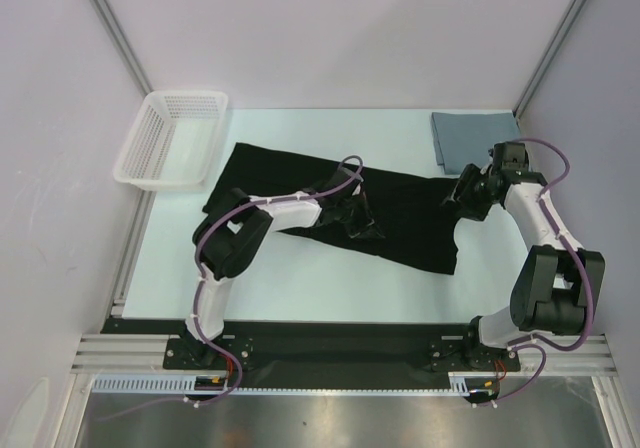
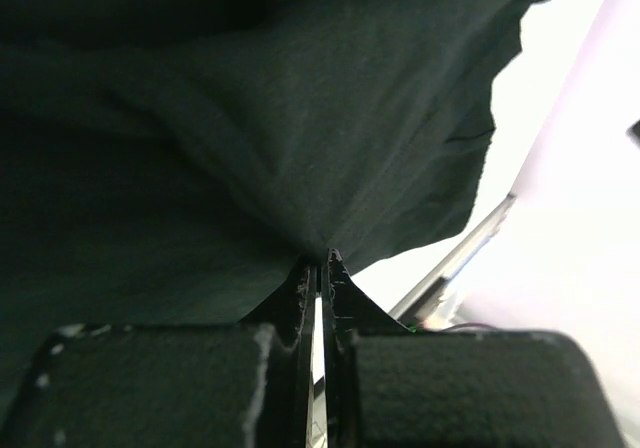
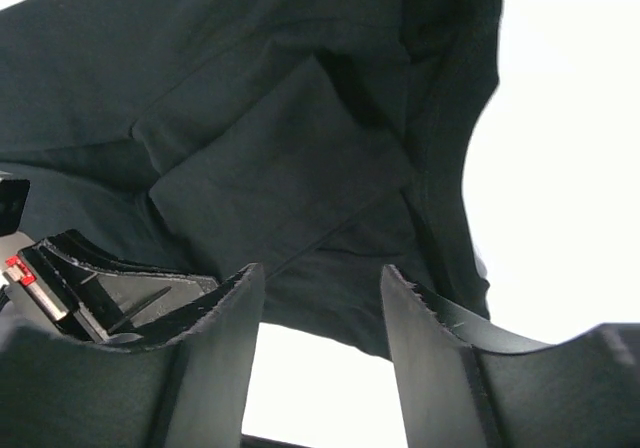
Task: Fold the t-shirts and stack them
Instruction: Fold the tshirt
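The left jaws pinch the black shirt (image 1: 410, 218). The right jaws are spread wide by its edge. The grey shirt (image 1: 475, 138) lies folded on the counter (image 1: 300, 278).

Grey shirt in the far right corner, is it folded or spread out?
Folded. The grey shirt lies as a small, neat rectangle, while the black shirt beside it sprawls wide and uneven.
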Tool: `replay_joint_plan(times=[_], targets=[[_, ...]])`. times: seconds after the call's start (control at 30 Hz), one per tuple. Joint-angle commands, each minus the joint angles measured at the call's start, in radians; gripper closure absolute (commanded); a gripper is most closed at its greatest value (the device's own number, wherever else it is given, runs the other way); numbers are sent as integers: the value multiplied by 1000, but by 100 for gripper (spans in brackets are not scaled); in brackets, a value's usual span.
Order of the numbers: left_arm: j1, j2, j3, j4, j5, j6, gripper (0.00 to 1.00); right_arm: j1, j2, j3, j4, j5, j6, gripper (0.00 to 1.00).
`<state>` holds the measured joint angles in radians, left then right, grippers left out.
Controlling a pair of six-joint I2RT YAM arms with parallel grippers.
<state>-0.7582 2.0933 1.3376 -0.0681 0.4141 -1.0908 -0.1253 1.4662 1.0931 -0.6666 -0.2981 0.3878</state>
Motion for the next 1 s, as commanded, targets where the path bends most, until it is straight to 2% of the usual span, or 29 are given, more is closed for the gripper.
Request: replay_joint_plan(times=[0.0, 0.03, 0.13, 0.4, 0.77, 0.97], targets=[[28, -62, 60, -107, 29, 138, 100, 4, 22, -4, 54, -33, -15, 46], [31, -50, 80, -117, 47, 143, 100, 4, 45, -2, 73, -36, -15, 53], [43, -20, 110, -113, 100, 143, 100, 4, 92, -2, 98, -55, -13, 61], [85, -21, 117, -93, 127, 154, 100, 3, 226, 14, 71, -46, -43, 57], [106, -9, 103, -73, 166, 147, 100, 7, 244, 8, 64, -18, -30, 58], [108, -1, 104, -68, 173, 144, 100, 23, 249, -16, 87, -32, -17, 62]])
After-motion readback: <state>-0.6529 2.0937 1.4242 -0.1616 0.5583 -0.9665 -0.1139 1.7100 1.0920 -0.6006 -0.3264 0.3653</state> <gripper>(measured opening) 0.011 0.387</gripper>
